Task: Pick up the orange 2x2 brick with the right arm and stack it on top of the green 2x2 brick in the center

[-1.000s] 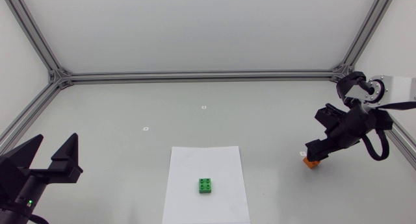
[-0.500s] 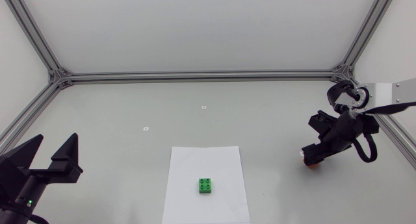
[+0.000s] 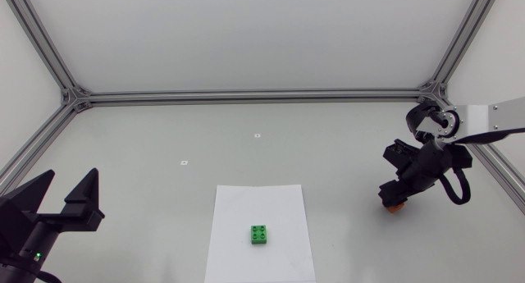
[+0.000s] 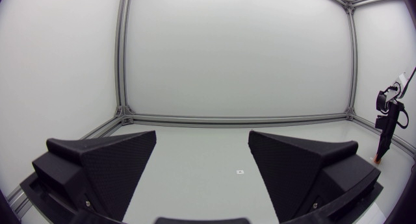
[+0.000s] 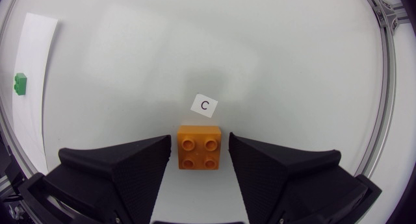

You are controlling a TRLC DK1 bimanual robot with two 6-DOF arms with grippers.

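Note:
The orange 2x2 brick [image 5: 198, 147] sits on the table between the fingers of my right gripper [image 5: 199, 160], which stands open around it with narrow gaps on both sides. In the head view that gripper [image 3: 394, 198] hangs over the orange brick [image 3: 397, 207] at the right, mostly hiding it. The green 2x2 brick [image 3: 260, 234] rests on a white paper sheet [image 3: 260, 262] near the front centre, and shows far off beside the right gripper [image 5: 21, 83]. My left gripper [image 3: 64, 203] is open at the front left, with nothing between its fingers [image 4: 104, 164].
A small white label marked C [image 5: 205, 105] lies just ahead of the orange brick. Two small white markers [image 3: 184, 162] [image 3: 257, 135] lie on the table behind the paper. An aluminium frame [image 3: 246, 96] borders the table.
My right gripper has shifted slightly left and come down over the orange brick, so less of the brick shows from above. The left arm has not moved.

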